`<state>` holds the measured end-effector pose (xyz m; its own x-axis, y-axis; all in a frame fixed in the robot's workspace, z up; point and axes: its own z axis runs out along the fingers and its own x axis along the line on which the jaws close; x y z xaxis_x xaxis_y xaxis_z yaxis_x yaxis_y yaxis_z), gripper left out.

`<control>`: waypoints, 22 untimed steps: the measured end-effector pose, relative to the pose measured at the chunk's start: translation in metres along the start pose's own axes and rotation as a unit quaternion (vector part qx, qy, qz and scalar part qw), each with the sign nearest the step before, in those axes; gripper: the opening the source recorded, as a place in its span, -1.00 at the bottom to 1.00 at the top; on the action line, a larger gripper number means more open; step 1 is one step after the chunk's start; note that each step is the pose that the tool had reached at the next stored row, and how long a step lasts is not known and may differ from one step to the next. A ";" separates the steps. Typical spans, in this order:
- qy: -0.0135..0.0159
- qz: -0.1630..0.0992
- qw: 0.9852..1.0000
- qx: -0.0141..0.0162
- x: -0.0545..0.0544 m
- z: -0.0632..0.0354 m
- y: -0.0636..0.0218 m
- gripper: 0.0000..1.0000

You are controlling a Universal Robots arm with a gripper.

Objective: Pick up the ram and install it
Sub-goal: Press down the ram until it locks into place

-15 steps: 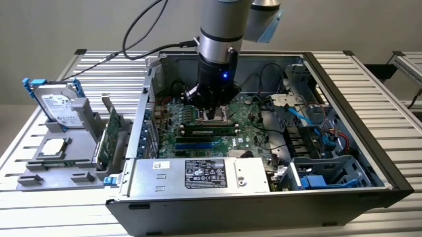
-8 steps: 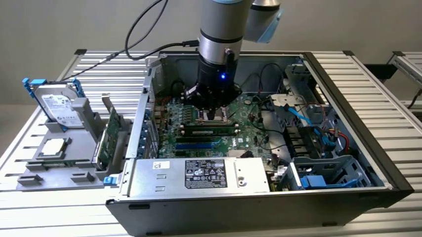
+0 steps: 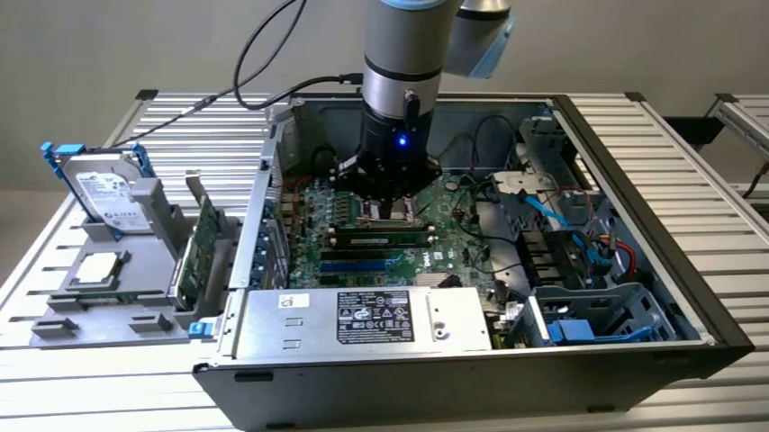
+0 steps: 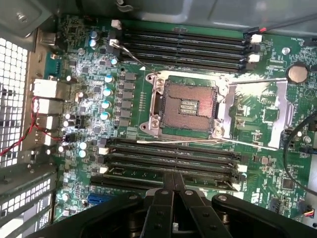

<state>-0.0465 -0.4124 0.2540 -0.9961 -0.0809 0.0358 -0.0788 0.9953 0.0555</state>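
Note:
The ram is a narrow green stick with dark chips. It stands on edge in a slot on the motherboard, just on the near side of the bare CPU socket. In the wrist view it appears edge-on as a thin green line among the black slots. My gripper hangs inside the open computer case, directly over the stick. Its fingers are shut together, with nothing between them, and their tips are over the ram's top edge. I cannot tell whether they touch it.
The case's metal walls and the power supply hem in the board. Drive cages and cables crowd the exterior view's right. Outside the case, a grey holder carries a hard drive, a processor and a wider green card.

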 end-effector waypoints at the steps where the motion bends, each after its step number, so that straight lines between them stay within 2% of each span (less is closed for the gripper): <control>1: -0.001 0.008 1.000 0.000 0.000 0.0002 0.0000 -0.79; 5: -0.002 0.034 0.999 -0.001 0.000 0.0006 0.0000 -0.79; 12: -0.003 0.049 0.999 -0.001 -0.001 0.0003 -0.0007 -0.79; 22: -0.003 0.055 0.998 -0.001 -0.002 -0.0045 -0.0161 -0.79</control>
<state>-0.0435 -0.4285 0.2575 -0.9989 0.0300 0.0359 0.0319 0.9980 0.0539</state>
